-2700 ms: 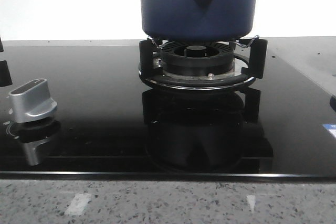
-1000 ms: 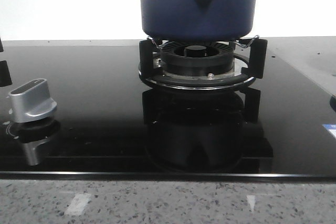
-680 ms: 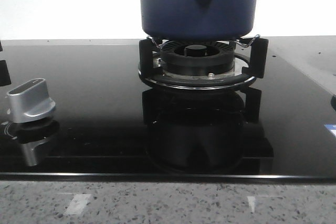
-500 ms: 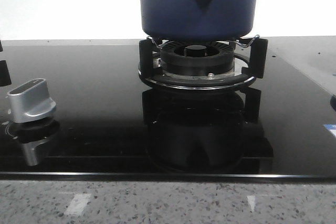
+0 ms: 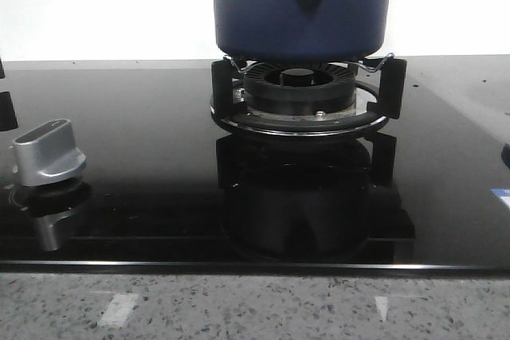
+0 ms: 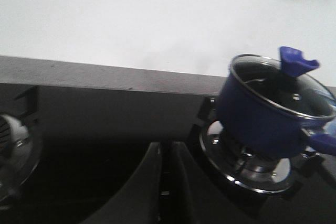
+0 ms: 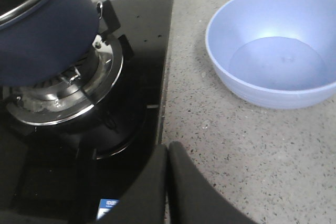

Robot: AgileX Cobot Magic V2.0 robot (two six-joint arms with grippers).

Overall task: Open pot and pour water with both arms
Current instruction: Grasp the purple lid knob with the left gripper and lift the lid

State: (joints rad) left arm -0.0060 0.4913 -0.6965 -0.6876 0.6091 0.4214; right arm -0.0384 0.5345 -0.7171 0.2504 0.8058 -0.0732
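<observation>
The dark-blue pot [image 5: 299,9] sits on the black ringed burner [image 5: 299,101] at the back middle of the hob. In the left wrist view the pot [image 6: 265,116] wears a glass lid with a blue knob [image 6: 295,61] and has a blue handle [image 6: 321,142]. In the right wrist view only its side [image 7: 44,30] shows. My left gripper [image 6: 166,148] is shut and empty over the black glass, short of the pot. My right gripper [image 7: 168,148] is shut and empty over the hob's edge. Neither gripper shows in the front view.
A light-blue bowl [image 7: 275,45] stands empty on the speckled counter [image 7: 236,150] beside the hob. A silver knob [image 5: 48,153] stands on the black glass at the left. A second burner [image 6: 13,145] shows in the left wrist view. A white wall is behind.
Nothing has visibly changed; the pot and the knob stay where they were.
</observation>
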